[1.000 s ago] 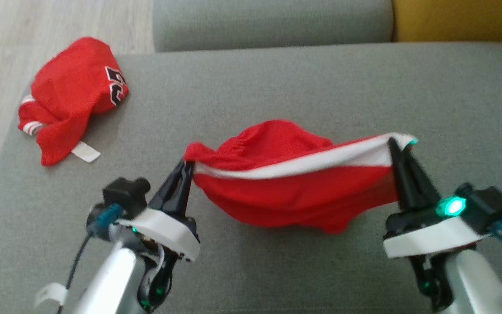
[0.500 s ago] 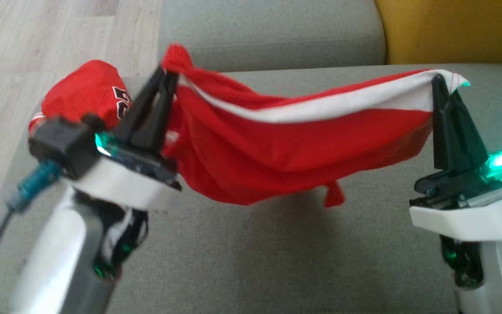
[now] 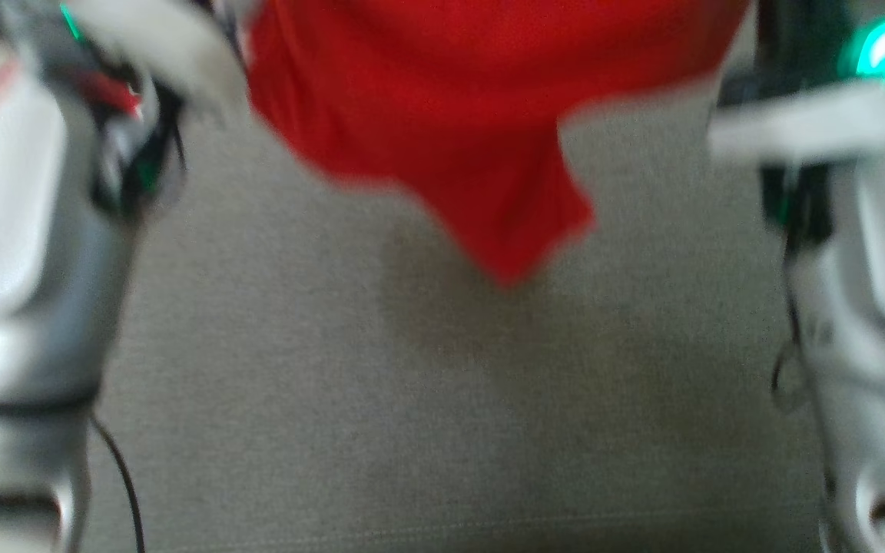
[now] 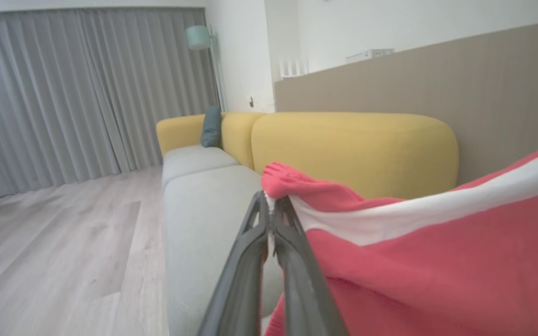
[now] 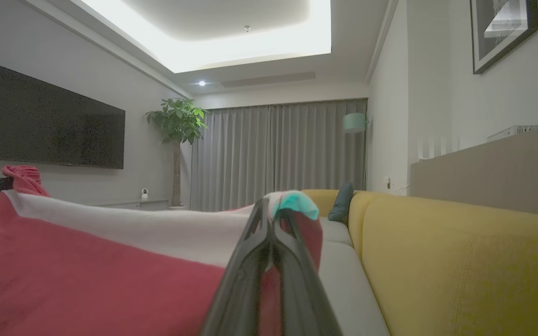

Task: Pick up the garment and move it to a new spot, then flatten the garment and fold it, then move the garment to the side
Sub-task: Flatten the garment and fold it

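Note:
The garment (image 3: 442, 115) is red with a white band and hangs in the air between my two arms, above the grey sofa seat (image 3: 412, 399); its lowest corner dangles toward the cushion. In the left wrist view my left gripper (image 4: 272, 205) is shut on one end of the garment's (image 4: 437, 261) white band. In the right wrist view my right gripper (image 5: 272, 210) is shut on the other end, and the garment (image 5: 101, 266) stretches away to the left. The head view is blurred and cuts off both grippers' fingertips at its top edge.
Both pale forearms (image 3: 20, 253) (image 3: 865, 307) flank the head view. The sofa has a yellow backrest (image 4: 353, 149) with a dark cushion (image 4: 211, 127) at its far end. Wood floor (image 4: 63, 242) and grey curtains (image 4: 87, 93) lie beyond; a wall screen (image 5: 54, 119) and plant (image 5: 178, 126) stand across the room.
Both arms have lifted the garment off the seat and high up, stretched between them. The head view has shifted, so the second red garment at the sofa's left corner is now mostly hidden behind my left arm.

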Robot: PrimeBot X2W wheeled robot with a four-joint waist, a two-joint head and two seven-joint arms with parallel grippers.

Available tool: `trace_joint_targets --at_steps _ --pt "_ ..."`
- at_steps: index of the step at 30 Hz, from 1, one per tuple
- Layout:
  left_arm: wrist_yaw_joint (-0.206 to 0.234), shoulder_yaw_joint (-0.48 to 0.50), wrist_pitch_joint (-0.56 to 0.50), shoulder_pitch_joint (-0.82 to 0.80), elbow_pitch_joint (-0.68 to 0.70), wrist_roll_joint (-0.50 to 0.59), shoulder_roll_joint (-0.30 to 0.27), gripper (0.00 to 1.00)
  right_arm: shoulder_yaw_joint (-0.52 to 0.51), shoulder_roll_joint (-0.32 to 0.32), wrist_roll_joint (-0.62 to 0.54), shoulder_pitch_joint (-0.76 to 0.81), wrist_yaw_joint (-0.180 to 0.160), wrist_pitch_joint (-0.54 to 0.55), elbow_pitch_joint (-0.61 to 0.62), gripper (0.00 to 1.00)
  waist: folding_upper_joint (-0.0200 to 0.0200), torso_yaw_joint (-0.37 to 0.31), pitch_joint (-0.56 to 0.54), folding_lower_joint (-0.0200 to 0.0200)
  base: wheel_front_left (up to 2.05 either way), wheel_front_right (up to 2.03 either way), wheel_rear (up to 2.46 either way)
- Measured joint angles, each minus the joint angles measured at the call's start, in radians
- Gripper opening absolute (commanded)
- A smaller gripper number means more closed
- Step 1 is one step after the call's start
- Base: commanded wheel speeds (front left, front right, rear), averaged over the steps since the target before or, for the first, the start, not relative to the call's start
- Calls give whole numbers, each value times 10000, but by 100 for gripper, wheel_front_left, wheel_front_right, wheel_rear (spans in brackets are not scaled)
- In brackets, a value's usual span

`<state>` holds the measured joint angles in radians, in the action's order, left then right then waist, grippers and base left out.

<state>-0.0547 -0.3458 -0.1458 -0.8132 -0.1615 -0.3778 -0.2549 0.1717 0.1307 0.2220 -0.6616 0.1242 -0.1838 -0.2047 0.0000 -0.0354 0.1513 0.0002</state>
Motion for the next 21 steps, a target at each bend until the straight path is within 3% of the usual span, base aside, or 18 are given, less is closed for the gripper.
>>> trace_joint_targets --at_steps 5,9,12,21 --pt "130 288 1129 -2937 -1509 454 378 0 -500 -343 -790 -2953 0 -673 -1567 0 0 -236 977 1 0 0 0" --pt "278 437 2011 -4163 -2414 466 872 0 -999 -518 -1177 -3942 0 -732 -1590 0 0 -351 1684 1 0 0 0" --pt "169 334 2288 -3897 -3283 435 1101 0 -805 -527 -1166 -3617 0 -761 -1655 0 0 -370 2138 2 0 0 0" --pt "-19 73 3218 -862 -5225 -56 1367 0 -69 -610 -196 -558 0 -757 -2111 0 -1 -288 2795 0 0 0 0"
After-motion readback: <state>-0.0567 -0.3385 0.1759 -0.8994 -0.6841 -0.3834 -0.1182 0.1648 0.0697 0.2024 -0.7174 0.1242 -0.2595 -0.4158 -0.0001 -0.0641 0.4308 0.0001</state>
